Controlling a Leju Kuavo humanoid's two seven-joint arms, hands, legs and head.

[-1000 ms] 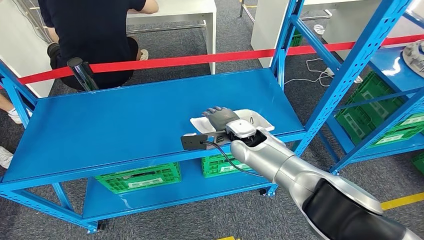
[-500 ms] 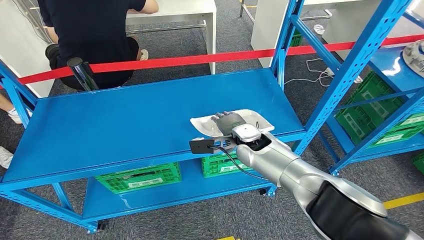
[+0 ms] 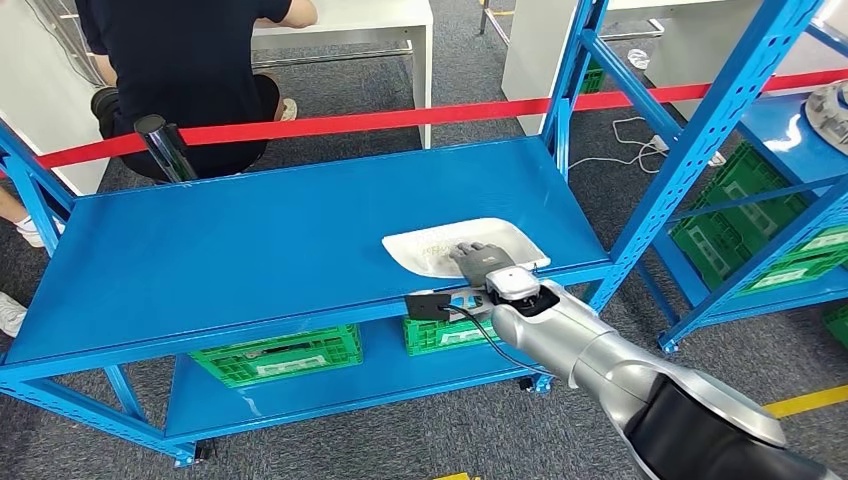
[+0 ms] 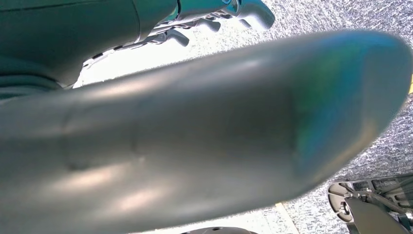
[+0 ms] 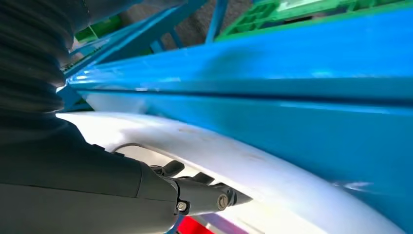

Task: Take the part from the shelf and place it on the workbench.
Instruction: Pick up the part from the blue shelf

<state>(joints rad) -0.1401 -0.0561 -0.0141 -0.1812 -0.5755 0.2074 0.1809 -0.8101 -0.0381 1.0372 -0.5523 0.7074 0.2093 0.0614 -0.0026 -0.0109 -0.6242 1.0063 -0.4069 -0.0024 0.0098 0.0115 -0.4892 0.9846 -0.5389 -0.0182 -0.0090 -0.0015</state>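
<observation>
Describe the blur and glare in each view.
Head view: sharp, with soft glare on the blue metal shelf top. Left wrist view: a smooth grey curved surface looms close and blurred. Right wrist view: the white moulded plastic part is soft-focused and overexposed by the right hand.

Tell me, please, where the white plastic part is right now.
In the head view, the flat white plastic part lies on the blue shelf, near its front right edge, under the right hand.

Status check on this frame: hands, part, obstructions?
Right hand resting on white part, grip unclear. Part lies on blue shelf near front edge. Nothing blocking.
</observation>
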